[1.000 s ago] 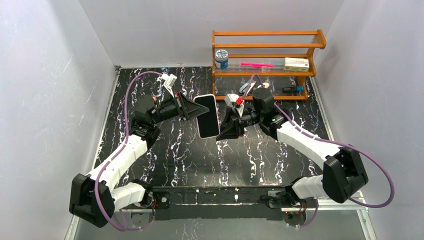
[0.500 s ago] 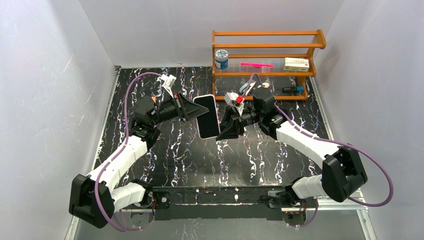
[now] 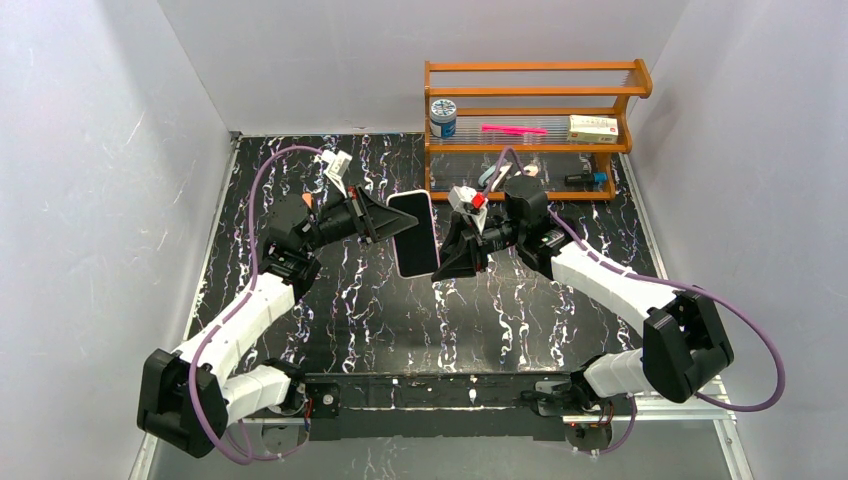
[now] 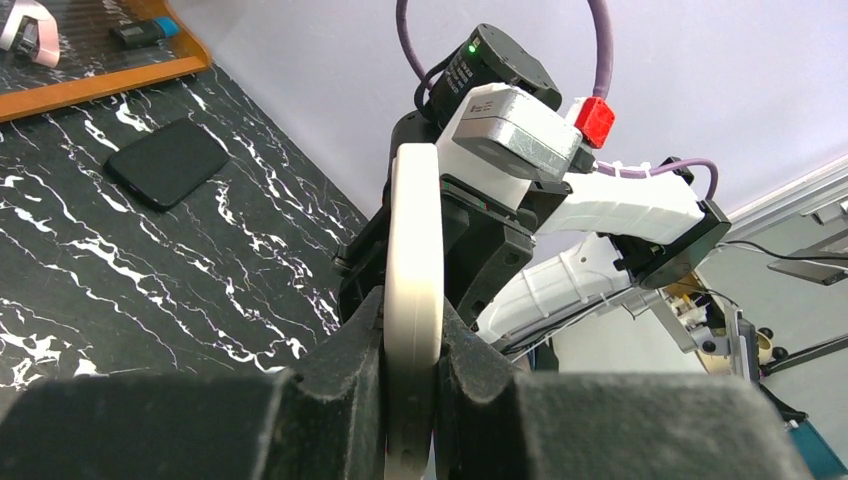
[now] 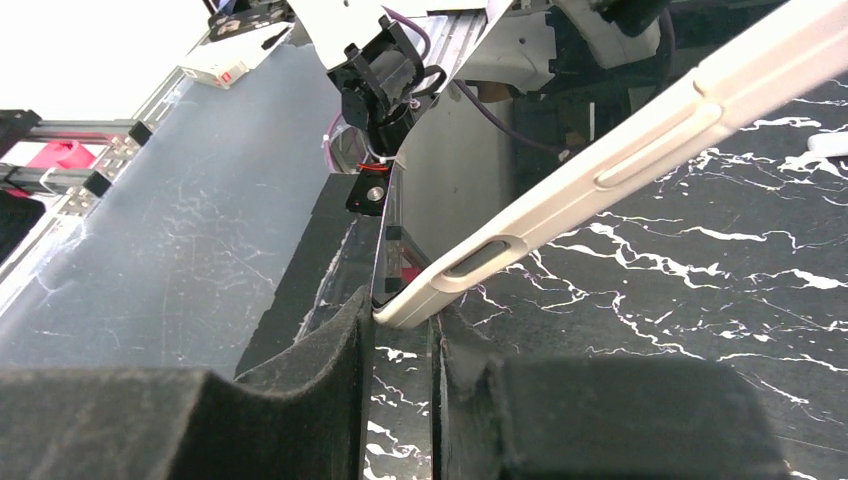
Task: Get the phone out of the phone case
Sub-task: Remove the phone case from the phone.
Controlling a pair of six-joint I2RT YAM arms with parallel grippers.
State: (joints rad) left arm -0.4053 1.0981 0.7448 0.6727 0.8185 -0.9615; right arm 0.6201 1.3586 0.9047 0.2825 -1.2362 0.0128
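The phone [image 3: 412, 228], black screen up, sits in a cream phone case [image 3: 416, 272] held in the air above the table's middle. My left gripper [image 3: 392, 224] is shut on the case's left long edge. In the left wrist view the case [image 4: 413, 230] stands edge-on between my left gripper's [image 4: 411, 335] pads. My right gripper [image 3: 439, 266] is at the case's lower right corner. In the right wrist view that corner of the case [image 5: 620, 140] sits between my right gripper's [image 5: 401, 316] fingertips, which stand narrow and touch it on both faces.
A wooden rack [image 3: 530, 147] stands at the back right with a jar [image 3: 442, 117], a pink item [image 3: 512, 129] and a small box [image 3: 592, 128]. A dark flat device [image 4: 168, 162] lies on the marble table near the rack. Grey walls close both sides.
The right arm has barely moved. The left arm and the phone have barely moved.
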